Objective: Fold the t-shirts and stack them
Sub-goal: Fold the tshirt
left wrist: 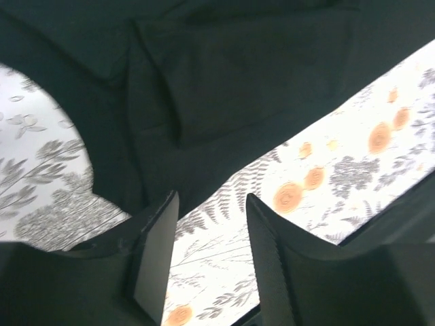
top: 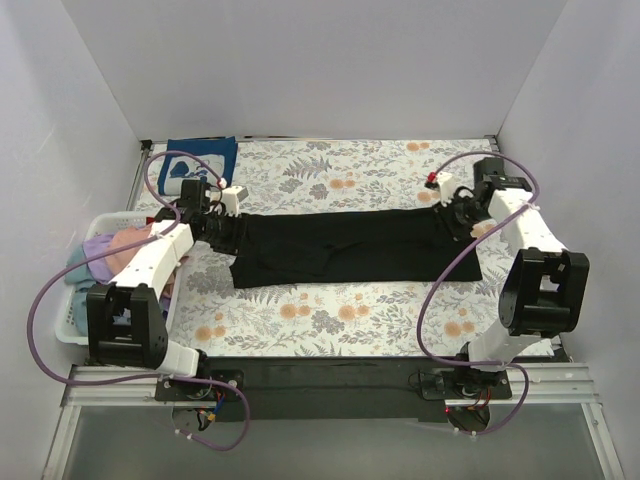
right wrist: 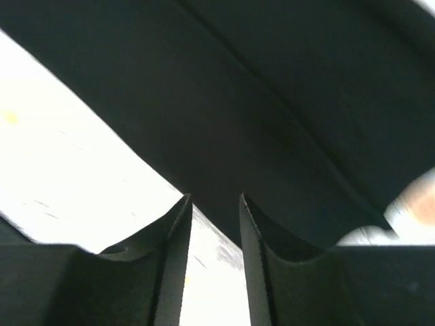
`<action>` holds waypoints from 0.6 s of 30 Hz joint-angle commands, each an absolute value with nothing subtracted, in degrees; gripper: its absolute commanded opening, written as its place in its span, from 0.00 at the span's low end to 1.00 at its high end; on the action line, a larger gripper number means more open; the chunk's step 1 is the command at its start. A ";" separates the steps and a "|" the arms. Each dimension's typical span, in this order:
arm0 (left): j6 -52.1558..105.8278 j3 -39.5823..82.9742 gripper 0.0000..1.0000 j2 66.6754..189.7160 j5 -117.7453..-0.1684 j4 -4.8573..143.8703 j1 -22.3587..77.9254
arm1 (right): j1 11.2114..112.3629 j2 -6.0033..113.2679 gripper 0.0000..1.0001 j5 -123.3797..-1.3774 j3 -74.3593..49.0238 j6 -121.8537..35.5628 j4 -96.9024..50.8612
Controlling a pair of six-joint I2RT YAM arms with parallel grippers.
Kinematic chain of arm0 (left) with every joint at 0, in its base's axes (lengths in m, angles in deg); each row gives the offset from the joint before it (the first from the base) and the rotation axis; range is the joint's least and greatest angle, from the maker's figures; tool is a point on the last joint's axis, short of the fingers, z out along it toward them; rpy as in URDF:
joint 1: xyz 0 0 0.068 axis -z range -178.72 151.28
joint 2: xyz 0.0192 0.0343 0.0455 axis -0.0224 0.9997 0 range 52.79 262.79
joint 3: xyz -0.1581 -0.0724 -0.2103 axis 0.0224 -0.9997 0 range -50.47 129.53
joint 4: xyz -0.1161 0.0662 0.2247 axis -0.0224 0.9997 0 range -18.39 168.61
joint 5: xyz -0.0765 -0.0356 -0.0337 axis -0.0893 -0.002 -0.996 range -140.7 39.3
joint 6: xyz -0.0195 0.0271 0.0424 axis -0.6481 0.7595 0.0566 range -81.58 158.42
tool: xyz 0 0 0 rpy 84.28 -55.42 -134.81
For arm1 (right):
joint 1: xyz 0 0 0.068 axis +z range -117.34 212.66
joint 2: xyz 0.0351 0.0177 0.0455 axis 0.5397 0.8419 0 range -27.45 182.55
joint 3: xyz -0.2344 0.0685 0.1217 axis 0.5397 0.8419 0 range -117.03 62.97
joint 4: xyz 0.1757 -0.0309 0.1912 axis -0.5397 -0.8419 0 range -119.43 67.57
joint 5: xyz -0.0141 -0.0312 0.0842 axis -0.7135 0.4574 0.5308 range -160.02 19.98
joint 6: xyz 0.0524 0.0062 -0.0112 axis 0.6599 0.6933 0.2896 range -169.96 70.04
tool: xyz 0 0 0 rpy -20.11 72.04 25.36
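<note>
The black t-shirt (top: 350, 247) lies stretched out across the middle of the floral cover, folded lengthwise. My left gripper (top: 222, 232) sits at its left end and is open, with cover showing between its fingers in the left wrist view (left wrist: 211, 204); the shirt (left wrist: 224, 81) lies just ahead of the tips. My right gripper (top: 458, 218) sits at the shirt's right end, open; in the right wrist view (right wrist: 214, 200) the black cloth (right wrist: 272, 122) fills the space ahead. A navy tee with white graphic (top: 200, 163) lies folded at the back left. Pink, lavender and teal tees (top: 105, 250) sit in the basket.
A white plastic basket (top: 70, 325) stands at the left edge beside the left arm. The floral table cover (top: 330, 315) spans the table. White walls close in the back and sides. Purple cables loop round both arms.
</note>
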State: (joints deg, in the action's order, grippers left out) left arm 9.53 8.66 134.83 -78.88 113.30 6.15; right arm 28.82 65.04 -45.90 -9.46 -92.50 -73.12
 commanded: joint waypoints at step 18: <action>-3.07 4.81 0.53 144.19 -84.10 102.11 6.03 | 63.33 75.11 0.74 -28.54 -1.98 -39.42 -31.22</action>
State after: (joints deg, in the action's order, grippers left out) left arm -2.10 5.78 144.05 -84.45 104.52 6.15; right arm 62.57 72.65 -29.07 -2.05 -48.40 -38.92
